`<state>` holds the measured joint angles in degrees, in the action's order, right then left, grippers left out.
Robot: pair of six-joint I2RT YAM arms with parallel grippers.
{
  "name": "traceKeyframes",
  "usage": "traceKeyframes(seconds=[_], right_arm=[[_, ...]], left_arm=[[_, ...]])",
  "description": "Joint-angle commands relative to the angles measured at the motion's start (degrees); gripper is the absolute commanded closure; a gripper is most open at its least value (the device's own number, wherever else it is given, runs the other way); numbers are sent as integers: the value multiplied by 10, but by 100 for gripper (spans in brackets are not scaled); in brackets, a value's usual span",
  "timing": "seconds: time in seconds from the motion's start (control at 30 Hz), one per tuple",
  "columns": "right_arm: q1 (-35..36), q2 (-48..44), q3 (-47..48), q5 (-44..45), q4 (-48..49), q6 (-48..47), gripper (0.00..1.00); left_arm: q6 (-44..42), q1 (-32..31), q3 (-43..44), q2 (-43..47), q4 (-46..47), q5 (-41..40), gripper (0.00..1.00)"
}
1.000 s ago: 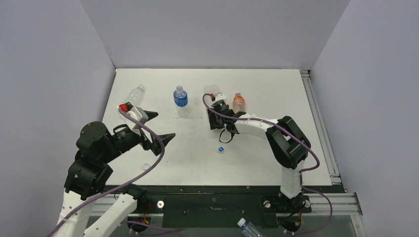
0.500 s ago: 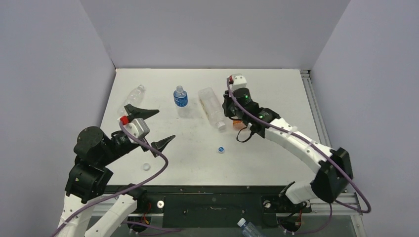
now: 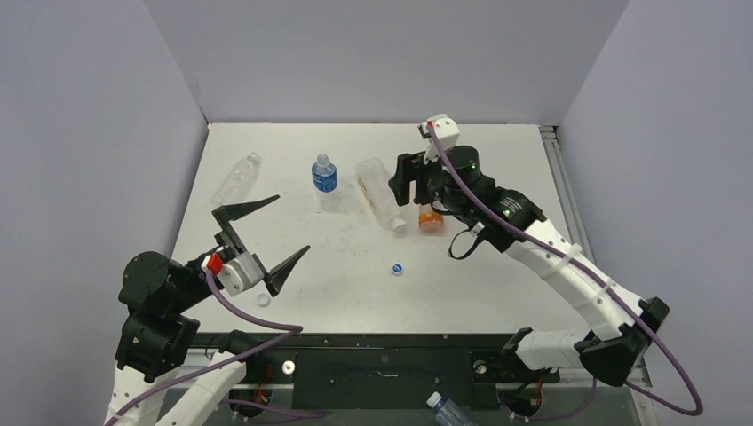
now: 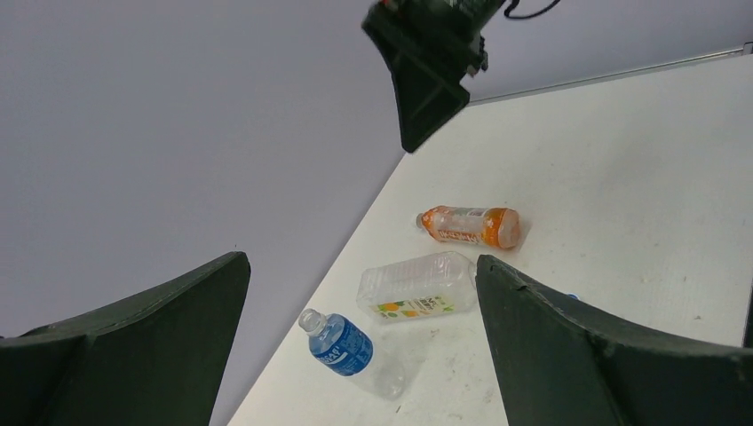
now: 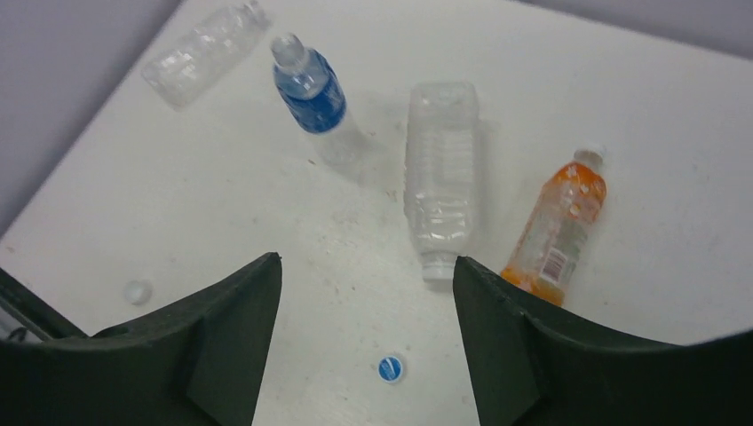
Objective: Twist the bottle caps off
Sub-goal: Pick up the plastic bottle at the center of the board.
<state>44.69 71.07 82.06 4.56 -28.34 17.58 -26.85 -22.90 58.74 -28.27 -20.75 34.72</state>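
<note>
A loose blue bottle cap [image 3: 397,268] [image 5: 390,368] lies on the table, and a pale cap [image 3: 263,300] [image 5: 137,291] lies near the left arm. The big clear bottle [image 3: 380,193] lies on its side with a white cap [image 5: 439,264] on. Beside it lies the orange bottle [image 5: 558,226], also wearing a white cap [image 5: 590,158]. The blue-labelled bottle [image 4: 342,346] has a pale cap on. My right gripper [image 3: 407,182] [image 5: 366,262] hovers open above the two lying bottles, holding nothing. My left gripper [image 3: 293,223] [image 4: 360,260] is wide open and empty, held above the table's near left.
Another clear bottle [image 3: 236,180] lies at the far left by the wall. Grey walls close in the table [image 3: 497,266] on three sides. A metal rail [image 3: 568,222] runs along its right edge.
The right arm swung up and back to the right and its gripper opened. The big clear bottle now lies on the table, the orange one nearer the front. The left arm drew back.
</note>
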Motion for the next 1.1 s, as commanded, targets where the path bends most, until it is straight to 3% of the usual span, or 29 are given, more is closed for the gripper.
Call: traceKeyframes(seconds=[0.0,0.2,0.6,0.87,1.07], right_arm=[[-42,75,-54,-21,-10,3,33],[-65,183,-64,-73,31,-16,23],[-69,363,-40,-58,83,-27,23],[-70,406,-32,-48,118,-37,35],[-70,408,-45,-13,147,-31,51]], left_arm=[[-9,1,8,6,7,9,3],[13,1,7,5,2,0,4],[37,1,8,0,-5,-2,4],[37,1,14,-3,-18,-3,3],[39,1,18,-7,-23,-3,3]])
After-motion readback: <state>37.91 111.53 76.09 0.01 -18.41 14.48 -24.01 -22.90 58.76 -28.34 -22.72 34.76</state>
